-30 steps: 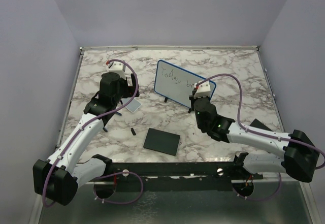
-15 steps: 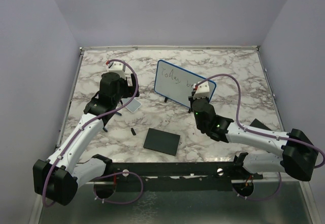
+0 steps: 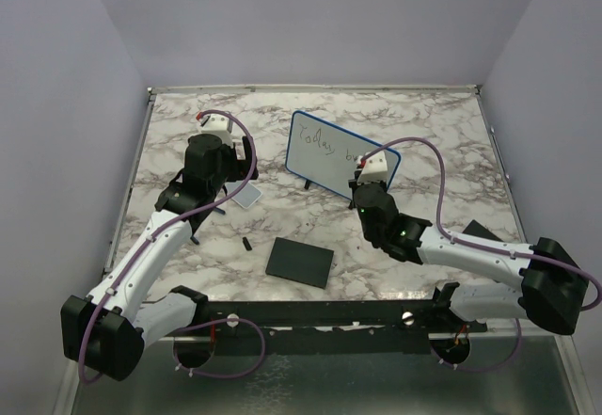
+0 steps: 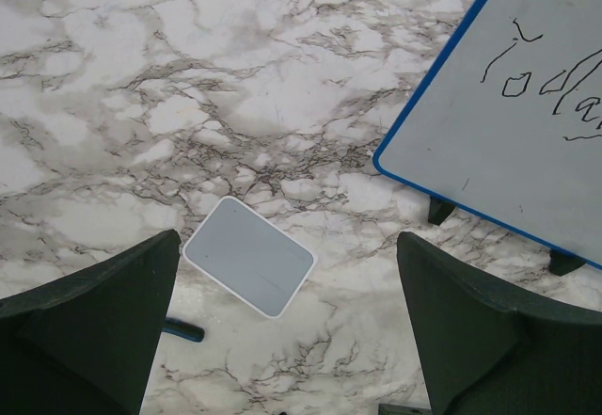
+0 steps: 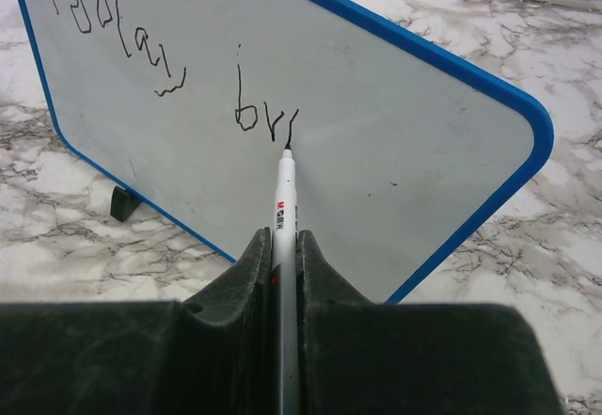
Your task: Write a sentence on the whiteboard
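My right claw point(image 5: 285, 246) is clamped on a white marker point(image 5: 285, 199), its tip touching the whiteboard point(image 5: 395, 133) at the foot of the last stroke of the sentence point(image 5: 254, 114), which reads "Today br". The whiteboard stands tilted on its feet mid-table point(image 3: 423, 123). My left claw point(image 4: 287, 241) hangs spread wide above a pale tile point(image 4: 249, 269). Only the overhead view shows the black pad point(image 3: 300, 262) and a small dark cap point(image 3: 246, 244) in full; only my right wrist view shows the pen tip

Marker point(image 5: 286, 199) tip at whiteboard point(image 5: 395, 123), in right claw point(image 5: 283, 246).
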### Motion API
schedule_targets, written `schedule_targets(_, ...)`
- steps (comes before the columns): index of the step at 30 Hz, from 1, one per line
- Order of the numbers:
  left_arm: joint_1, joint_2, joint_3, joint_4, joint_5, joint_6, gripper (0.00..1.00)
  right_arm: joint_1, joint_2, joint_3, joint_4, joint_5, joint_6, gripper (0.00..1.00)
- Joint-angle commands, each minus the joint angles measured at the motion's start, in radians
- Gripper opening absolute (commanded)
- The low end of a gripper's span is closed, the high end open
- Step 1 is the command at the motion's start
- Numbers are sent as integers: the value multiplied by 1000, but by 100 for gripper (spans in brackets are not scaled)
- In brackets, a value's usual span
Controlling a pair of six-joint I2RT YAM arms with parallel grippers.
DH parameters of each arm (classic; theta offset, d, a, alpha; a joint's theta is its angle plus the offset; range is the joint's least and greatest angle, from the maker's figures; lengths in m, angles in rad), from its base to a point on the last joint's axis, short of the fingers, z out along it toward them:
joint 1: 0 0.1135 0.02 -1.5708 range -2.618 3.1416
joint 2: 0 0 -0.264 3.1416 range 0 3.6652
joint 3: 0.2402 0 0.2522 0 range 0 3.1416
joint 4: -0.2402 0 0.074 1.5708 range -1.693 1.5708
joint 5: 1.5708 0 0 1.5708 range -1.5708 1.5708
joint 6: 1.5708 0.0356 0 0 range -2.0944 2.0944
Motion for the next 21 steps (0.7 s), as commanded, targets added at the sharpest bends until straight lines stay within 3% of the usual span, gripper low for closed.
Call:
schedule_targets(1,-7,-21,-9,13,19,2,99,-7,3,-1,-21,8,14,0)
schedule_targets(14,-9,-23,-9,14,17,3,99,-5,-72,56,-69,-100,-40,0)
schedule_targets(21,-9,-21,-9,14,17,1,99,-5,-70,52,-46,-45,-47,0)
